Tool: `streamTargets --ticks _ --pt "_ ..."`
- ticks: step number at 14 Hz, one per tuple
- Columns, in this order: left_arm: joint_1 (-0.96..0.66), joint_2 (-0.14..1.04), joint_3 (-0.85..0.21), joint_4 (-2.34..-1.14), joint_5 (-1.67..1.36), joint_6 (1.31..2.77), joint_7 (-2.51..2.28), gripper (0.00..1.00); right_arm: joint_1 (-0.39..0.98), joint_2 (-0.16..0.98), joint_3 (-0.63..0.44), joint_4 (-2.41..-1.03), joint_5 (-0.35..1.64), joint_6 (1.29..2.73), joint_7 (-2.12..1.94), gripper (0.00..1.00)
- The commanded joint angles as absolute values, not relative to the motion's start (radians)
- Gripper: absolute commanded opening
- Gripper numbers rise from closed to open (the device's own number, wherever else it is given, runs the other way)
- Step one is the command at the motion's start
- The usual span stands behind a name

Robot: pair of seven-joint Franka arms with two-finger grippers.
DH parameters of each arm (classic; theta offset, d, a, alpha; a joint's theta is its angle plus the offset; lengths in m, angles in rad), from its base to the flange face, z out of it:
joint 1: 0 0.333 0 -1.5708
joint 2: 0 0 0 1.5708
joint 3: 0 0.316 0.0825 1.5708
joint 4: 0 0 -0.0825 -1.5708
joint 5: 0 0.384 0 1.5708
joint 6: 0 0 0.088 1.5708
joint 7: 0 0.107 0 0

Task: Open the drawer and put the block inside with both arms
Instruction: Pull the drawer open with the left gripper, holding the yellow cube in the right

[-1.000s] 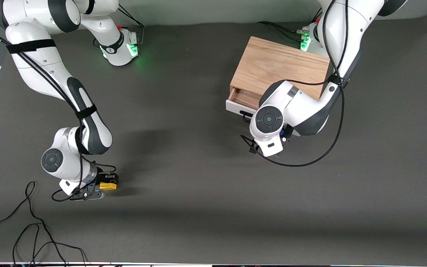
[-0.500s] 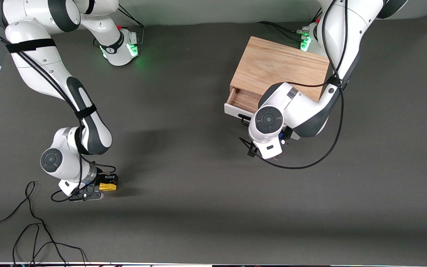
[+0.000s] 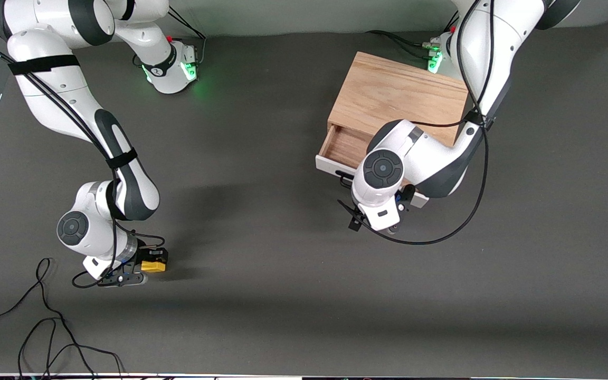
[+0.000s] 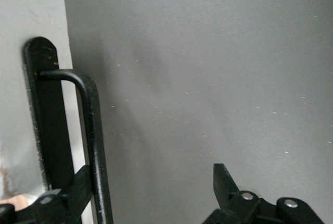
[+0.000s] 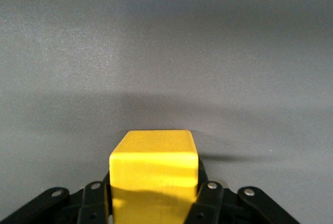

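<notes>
The drawer (image 3: 342, 146) stands partly pulled out of the light-wood box (image 3: 399, 95), its white front panel (image 3: 329, 164) toward the front camera. My left gripper (image 4: 151, 182) is open in front of the panel. One finger (image 4: 78, 185) is hooked between the black wire handle (image 4: 94, 146) and the panel (image 4: 31, 21); the other finger (image 4: 221, 179) stands apart over the mat. In the front view the left wrist (image 3: 380, 174) partly hides those fingers. At the right arm's end of the table, my right gripper (image 3: 148, 262) is shut on the yellow block (image 3: 153, 266), the cube (image 5: 154, 169) squeezed between its fingers low over the mat.
Loose black cables (image 3: 45, 327) lie on the mat near the front edge at the right arm's end. The left arm's cable (image 3: 441, 232) loops down beside the drawer. Green-lit bases (image 3: 177, 68) (image 3: 433, 59) stand along the back. Dark mat (image 3: 262, 237) spans between the arms.
The left arm has drawn the drawer farther out of the box toward the front camera. The right gripper holds the block almost in the same place.
</notes>
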State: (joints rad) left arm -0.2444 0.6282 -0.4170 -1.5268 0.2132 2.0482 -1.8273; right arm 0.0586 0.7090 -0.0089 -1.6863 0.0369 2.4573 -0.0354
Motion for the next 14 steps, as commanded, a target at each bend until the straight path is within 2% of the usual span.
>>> streamTargets --ticks 1,7,14 --pt "-0.264 0.673 -0.416 -1.45 0.253 2.109 -1.847 1.0 0.063 0.69 -0.009 -1.678 0.054 2.428 -0.035 0.19" --pt "-0.264 0.686 -0.416 -1.425 0.265 2.163 -1.847 1.0 0.066 0.681 -0.011 -1.542 0.043 2.249 -0.034 0.17" --pt "-0.255 0.68 -0.416 -1.379 0.268 2.135 -1.839 1.0 0.072 0.623 -0.008 -1.269 0.051 1.846 -0.023 0.17"
